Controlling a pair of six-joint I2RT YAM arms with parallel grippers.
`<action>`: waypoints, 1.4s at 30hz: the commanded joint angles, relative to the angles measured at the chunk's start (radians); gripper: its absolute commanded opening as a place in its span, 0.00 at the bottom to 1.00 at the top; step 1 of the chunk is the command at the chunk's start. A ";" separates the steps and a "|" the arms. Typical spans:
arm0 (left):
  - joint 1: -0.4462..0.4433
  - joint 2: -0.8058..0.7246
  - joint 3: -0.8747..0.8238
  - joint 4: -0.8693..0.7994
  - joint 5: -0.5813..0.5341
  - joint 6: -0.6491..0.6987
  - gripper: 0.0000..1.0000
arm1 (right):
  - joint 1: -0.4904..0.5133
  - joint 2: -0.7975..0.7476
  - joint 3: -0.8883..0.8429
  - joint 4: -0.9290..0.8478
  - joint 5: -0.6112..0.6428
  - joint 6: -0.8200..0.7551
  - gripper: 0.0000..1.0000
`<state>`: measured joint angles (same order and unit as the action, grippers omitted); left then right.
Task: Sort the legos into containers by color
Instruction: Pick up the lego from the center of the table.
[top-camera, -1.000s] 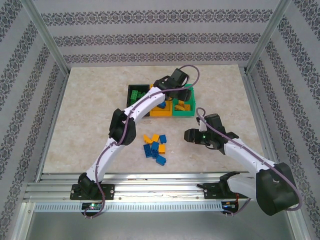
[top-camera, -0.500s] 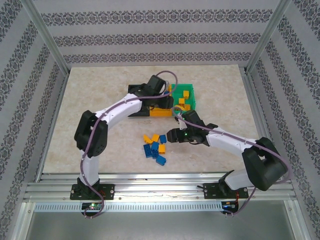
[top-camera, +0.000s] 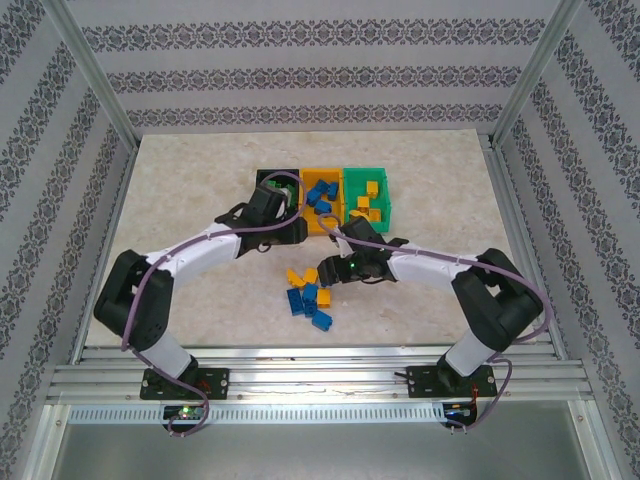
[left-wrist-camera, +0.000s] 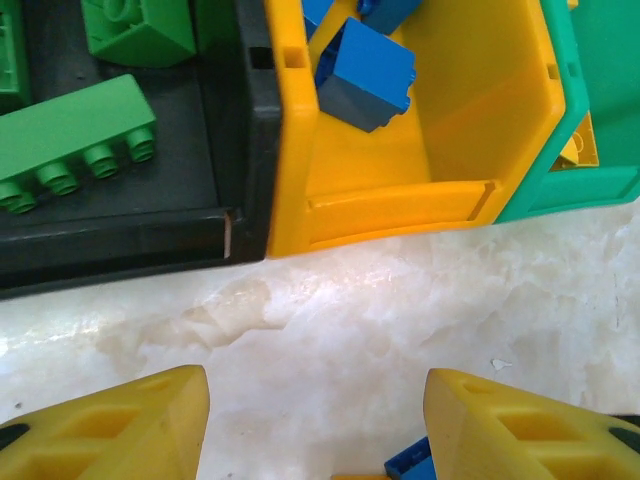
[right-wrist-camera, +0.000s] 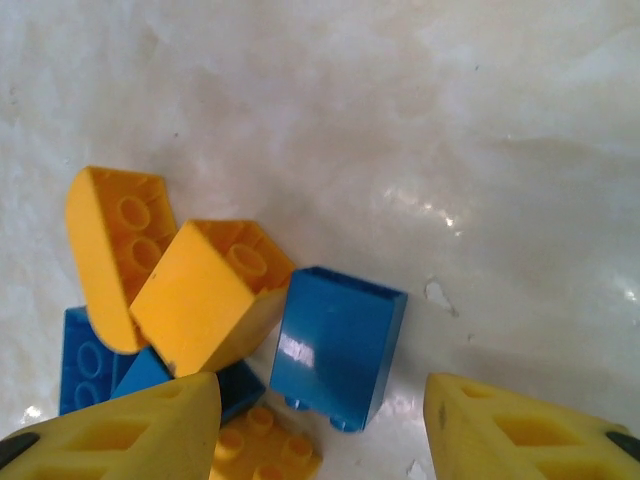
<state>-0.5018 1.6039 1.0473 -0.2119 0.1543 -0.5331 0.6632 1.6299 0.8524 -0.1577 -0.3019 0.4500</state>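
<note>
Three bins side by side in a touching row toward the far middle of the table (top-camera: 180, 200): black bin (left-wrist-camera: 240, 120) at the left, orange bin (left-wrist-camera: 400, 205) in the middle, green bin (left-wrist-camera: 570, 190) at the right. In the black bin, green bricks (left-wrist-camera: 70, 135), one long with a row of studs along its side, another behind it. In the orange bin, blue bricks (left-wrist-camera: 365, 75) tilted toward the far end, the near part of the floor bare. In the green bin, several yellow-orange bricks (top-camera: 368, 198), scattered. Nearer the arms, apart from the bins, a loose pile (top-camera: 310, 297) of blue and yellow-orange legos touching one another on the marble. Left gripper (left-wrist-camera: 315, 400) over bare table just in front of the near walls of the black and orange bins, fingers spread, holding nothing and touching nothing. Right gripper (right-wrist-camera: 320, 420) low over the right edge of the pile, fingers spread with nothing clamped; just ahead of the gap a single blue lego (right-wrist-camera: 340, 350) lying smooth side up, beside it a slanted yellow-orange lego (right-wrist-camera: 210, 295) leaning against a rounded yellow-orange lego (right-wrist-camera: 115, 250); contact between finger and brick impossible to tell
</note>
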 joint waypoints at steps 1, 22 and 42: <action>0.017 -0.050 -0.033 0.059 -0.033 -0.014 0.58 | 0.026 0.050 0.050 -0.046 0.036 -0.040 0.57; 0.045 -0.037 -0.065 0.102 -0.018 -0.002 0.58 | 0.064 0.114 0.068 -0.259 0.248 -0.112 0.56; 0.046 -0.074 -0.101 0.073 0.001 -0.007 0.58 | 0.093 0.225 0.220 -0.219 0.113 -0.131 0.58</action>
<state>-0.4690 1.5673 0.9558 -0.1341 0.1604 -0.5400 0.7490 1.8107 1.0519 -0.3412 -0.1726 0.3504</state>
